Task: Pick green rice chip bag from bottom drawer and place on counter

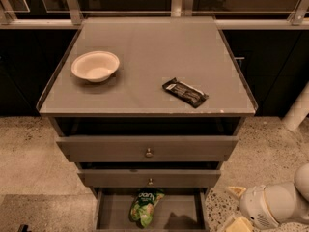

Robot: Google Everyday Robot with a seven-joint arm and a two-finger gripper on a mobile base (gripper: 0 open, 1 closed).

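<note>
The green bag (pixel 144 208) lies in the open bottom drawer (pixel 181 212), its top tucked under the middle drawer (pixel 149 178), so the open, empty claw (pixel 236 208), low at near right, may knock that overhang or pinch loose film and drop it short of the bench (pixel 145 47).

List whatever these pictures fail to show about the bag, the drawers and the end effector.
Camera view:
Green rice chip bag: far end hidden under the middle drawer; lettering too small to read.
Bottom drawer: front cut off by the lower edge.
End effector, low right beside that drawer: lower finger cropped; arm mostly out of frame.
</note>
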